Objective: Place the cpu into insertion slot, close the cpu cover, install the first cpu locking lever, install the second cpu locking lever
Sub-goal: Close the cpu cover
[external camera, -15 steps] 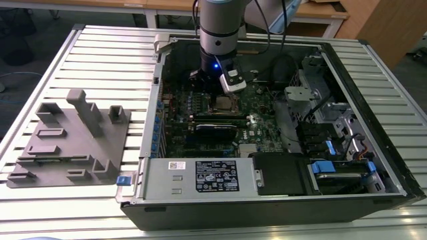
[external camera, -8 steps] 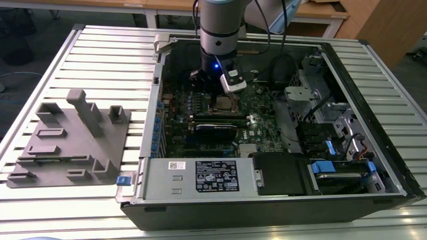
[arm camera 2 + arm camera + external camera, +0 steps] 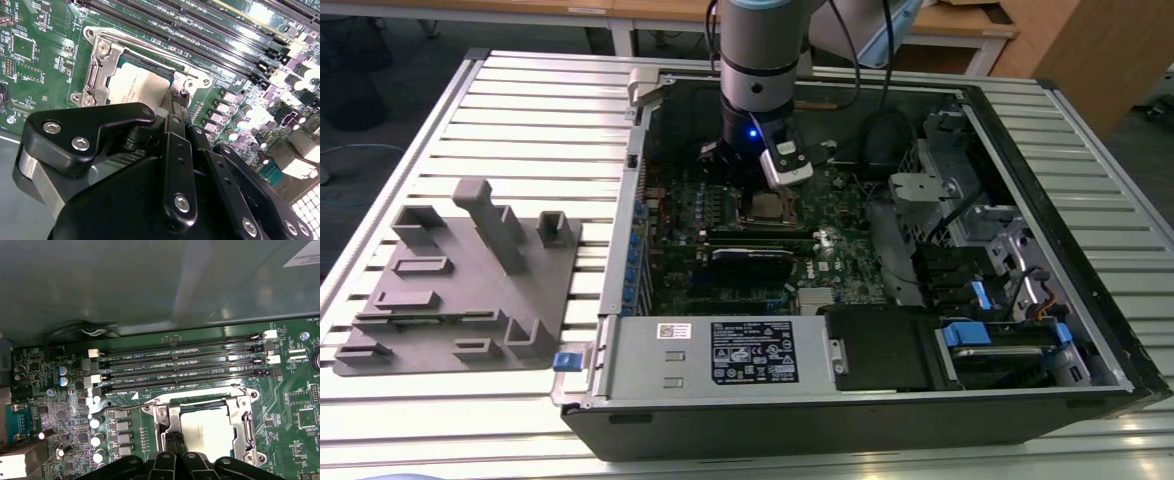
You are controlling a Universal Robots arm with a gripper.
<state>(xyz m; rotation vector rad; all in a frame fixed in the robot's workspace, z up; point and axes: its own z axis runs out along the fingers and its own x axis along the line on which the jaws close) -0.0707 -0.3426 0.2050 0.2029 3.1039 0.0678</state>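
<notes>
step: first locking lever, I judge | gripper (image 3: 172,444): fingers look pressed together, holding nothing, tips beside cpu cover (image 3: 246,412) | cpu (image 3: 210,427): seated in insertion slot (image 3: 767,207), cover lowered | care: press lever (image 3: 120,408) steadily, stay off chip

Even overhead room light falls brightly on the pale slatted table (image 3: 520,110) in the exterior view, while the inside of the computer case (image 3: 854,430) sits dim and shadowed. A small blue light (image 3: 751,131) glows on the arm (image 3: 761,50). In the second wrist view, glare washes the circuit board (image 3: 40,65) to white around the capacitors (image 3: 248,116), and the chip (image 3: 140,85) shines softly. In the first wrist view, the grey case wall (image 3: 150,280) carries hazy, blurred reflections.
</notes>
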